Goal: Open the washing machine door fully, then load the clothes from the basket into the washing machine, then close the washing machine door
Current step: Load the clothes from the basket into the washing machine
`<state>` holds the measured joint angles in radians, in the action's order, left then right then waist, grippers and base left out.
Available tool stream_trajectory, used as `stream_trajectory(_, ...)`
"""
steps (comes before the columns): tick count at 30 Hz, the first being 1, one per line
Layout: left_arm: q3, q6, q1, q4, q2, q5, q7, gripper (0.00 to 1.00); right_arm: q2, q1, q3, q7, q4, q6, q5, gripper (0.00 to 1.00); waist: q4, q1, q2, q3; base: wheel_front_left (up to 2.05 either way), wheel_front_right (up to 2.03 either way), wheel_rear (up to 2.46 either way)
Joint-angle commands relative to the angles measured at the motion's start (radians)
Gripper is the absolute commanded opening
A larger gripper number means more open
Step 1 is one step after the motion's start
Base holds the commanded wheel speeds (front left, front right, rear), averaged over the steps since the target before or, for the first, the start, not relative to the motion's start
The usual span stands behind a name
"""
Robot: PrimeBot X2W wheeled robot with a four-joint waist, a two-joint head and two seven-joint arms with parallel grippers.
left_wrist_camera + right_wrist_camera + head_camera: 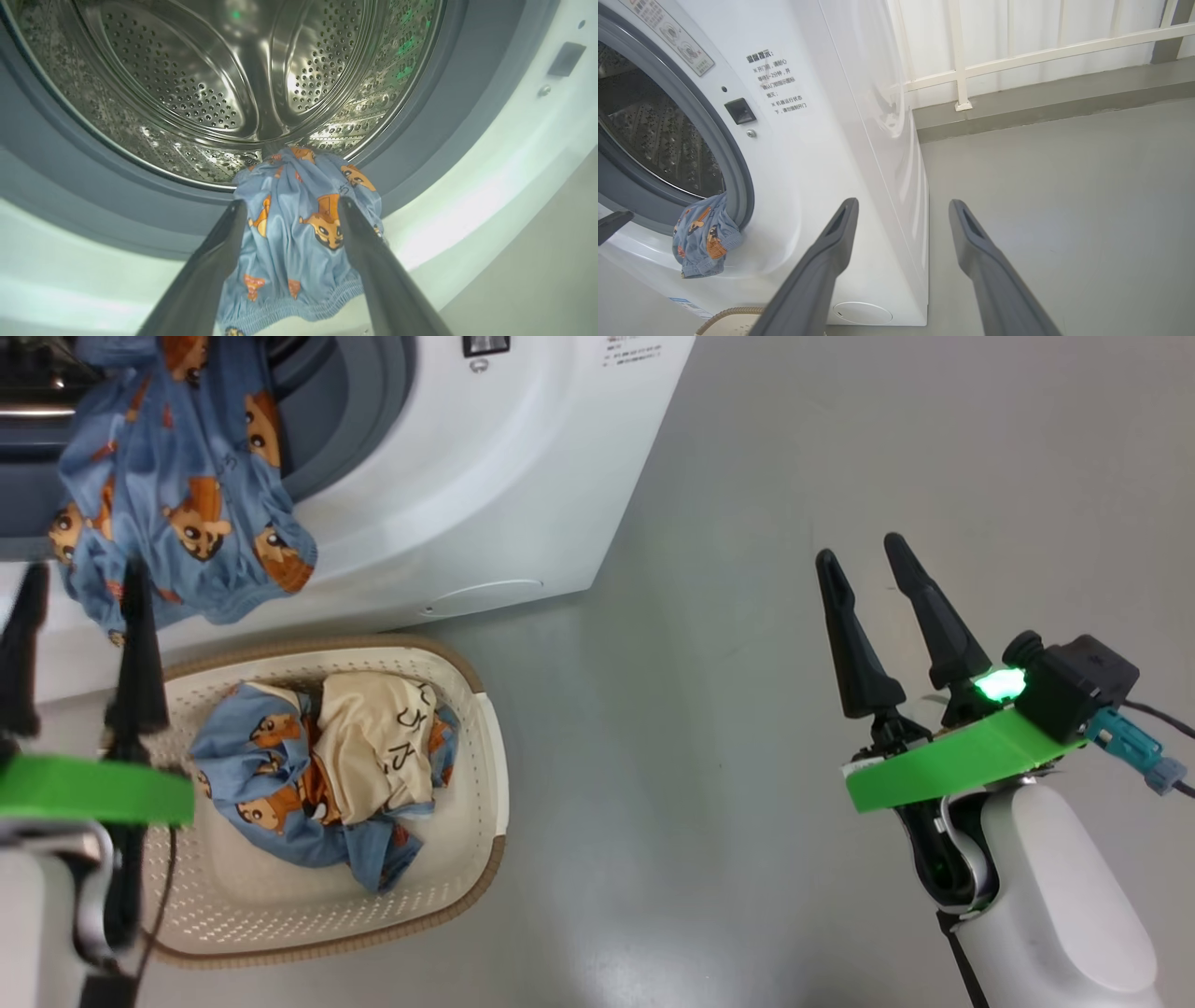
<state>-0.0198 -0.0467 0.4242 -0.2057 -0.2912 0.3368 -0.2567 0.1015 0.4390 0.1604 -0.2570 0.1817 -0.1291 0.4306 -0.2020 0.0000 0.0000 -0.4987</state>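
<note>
At the mouth of the washing machine (485,485), a light-blue bear-print garment (299,233) is hanging half in and half out; its upper end is lying over the grey rubber ring (420,140) toward the perforated steel drum (187,93), while its elastic hem is dangling down the white front. The left gripper (289,207) is pointing straight at it, fingers spread apart and clamping nothing; the cloth is sitting just beyond the tips. To do this step well, I judge the gripper should be closing on the hanging bulk low down, then lifting and pushing deep past the ring, so that no hem is trailing where the door must seal. The left arm is reaching forward over the left edge of the cream basket (493,775), where another bear-print garment (252,756) and a cream-beige garment with dark lettering (373,737) are waiting. The right gripper (861,555) is hovering well apart over the grey floor (728,821), fingers parted and empty, pointing up the head view.
</note>
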Motion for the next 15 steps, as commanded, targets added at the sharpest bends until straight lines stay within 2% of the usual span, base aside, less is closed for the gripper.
stream_trajectory(1,0.041,0.013,-0.030,0.050,-0.029,0.004,-0.005,1.00,0.004,-0.033,0.017,-0.005,-0.027,-0.002,-0.011,1.00,0.005,0.0000,0.0000,0.006,0.00,0.00,0.00)
stream_trajectory(9,0.053,0.047,-0.164,0.145,0.023,0.003,-0.005,1.00,0.018,-0.053,0.007,-0.005,-0.037,-0.002,-0.014,1.00,0.029,0.0000,0.0000,0.024,0.00,0.00,0.00)
stream_trajectory(15,0.036,0.045,-0.204,0.155,0.037,-0.015,-0.005,1.00,0.022,-0.067,0.013,-0.005,-0.035,-0.002,-0.013,1.00,0.040,0.0000,0.0000,0.028,0.00,0.00,0.00)
